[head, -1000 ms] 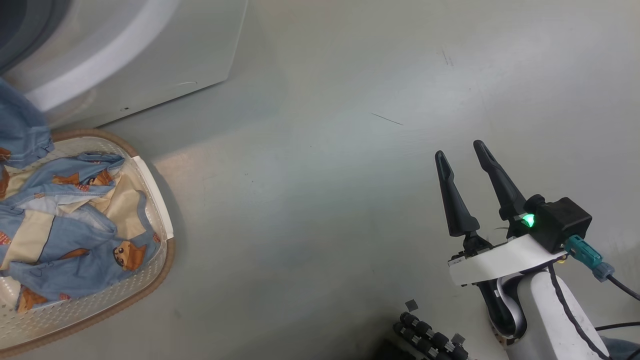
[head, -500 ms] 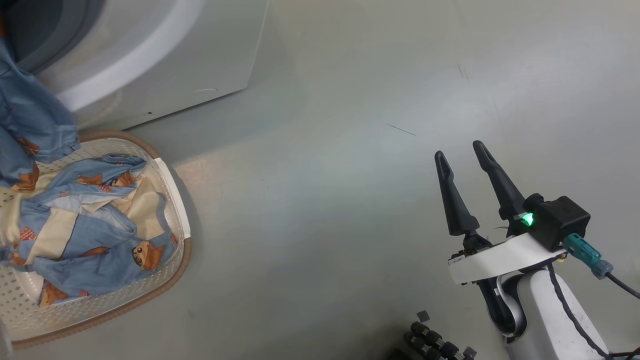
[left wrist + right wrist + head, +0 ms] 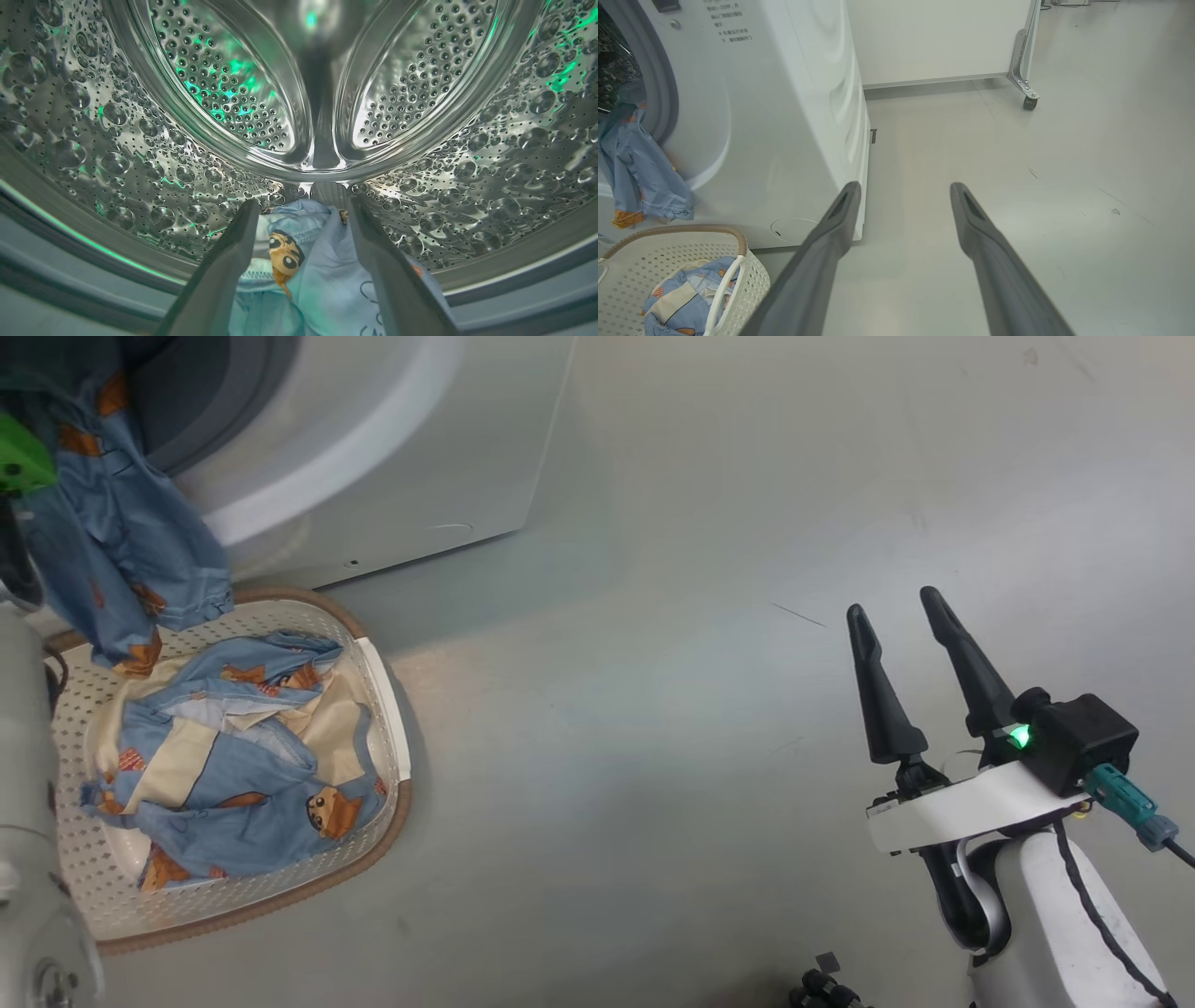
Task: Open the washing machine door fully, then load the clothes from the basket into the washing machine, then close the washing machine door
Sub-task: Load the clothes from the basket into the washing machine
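The left claw [image 3: 302, 201] reaches into the perforated steel drum [image 3: 140, 140] of the big white front-loading washing machine [image 3: 420, 457]. Its two dark fingers stand wide apart with nothing pinched. A light blue garment printed with orange-brown cartoon figures [image 3: 303, 280] lies loose between them on the drum's near lip. In the head view that garment hangs partly out of the opening, its tail dangling over the far left end of the small cream-white perforated plastic basket with a brown rim [image 3: 187, 907]. The basket sits on the grey floor [image 3: 653, 756] just beside the machine's front, and more blue and cream clothes [image 3: 243, 775] lie crumpled in it. The right claw [image 3: 892, 602] hovers well off to the right above the floor, fingers spread, holding nothing. The fabric looks light and limp, and its hanging weight could well drag it back out. It would be best gripped at a bunched fold near the lip, or by the gathered tail, then pushed deep into the drum.
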Available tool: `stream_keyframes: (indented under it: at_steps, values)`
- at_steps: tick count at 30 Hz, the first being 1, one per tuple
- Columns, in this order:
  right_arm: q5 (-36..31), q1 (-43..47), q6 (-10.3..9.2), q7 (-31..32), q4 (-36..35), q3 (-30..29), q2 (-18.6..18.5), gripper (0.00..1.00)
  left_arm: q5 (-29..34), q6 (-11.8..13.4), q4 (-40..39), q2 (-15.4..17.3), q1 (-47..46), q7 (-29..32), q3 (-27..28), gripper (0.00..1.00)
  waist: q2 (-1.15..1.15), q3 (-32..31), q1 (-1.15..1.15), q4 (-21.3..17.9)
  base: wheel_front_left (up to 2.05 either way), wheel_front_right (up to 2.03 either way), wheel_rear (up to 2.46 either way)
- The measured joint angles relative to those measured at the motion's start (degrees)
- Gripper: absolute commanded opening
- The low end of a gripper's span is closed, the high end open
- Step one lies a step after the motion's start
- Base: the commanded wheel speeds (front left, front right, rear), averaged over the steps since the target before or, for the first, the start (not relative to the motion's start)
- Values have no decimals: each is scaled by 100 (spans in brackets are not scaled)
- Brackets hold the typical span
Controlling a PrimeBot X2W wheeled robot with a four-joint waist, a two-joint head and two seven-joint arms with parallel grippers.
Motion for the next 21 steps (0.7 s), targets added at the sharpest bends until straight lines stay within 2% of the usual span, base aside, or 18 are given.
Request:
stream_keyframes:
  at_steps: [10,15,21]
  values:
    - [-45,-8,0,0,-64,-235,-168,100,-199,-14,-77,-545,83,-99,-98,100,0,-29,0,374,0,0,0]
    - [-67,-60,0,0,-122,-364,-243,100,-205,-152,-204,-858,338,-100,-255,100,0,4,0,605,0,0,0]
    - [-99,-158,0,0,-158,-379,-266,100,-258,-207,-433,-923,650,-118,-286,100,0,53,0,888,0,0,0]
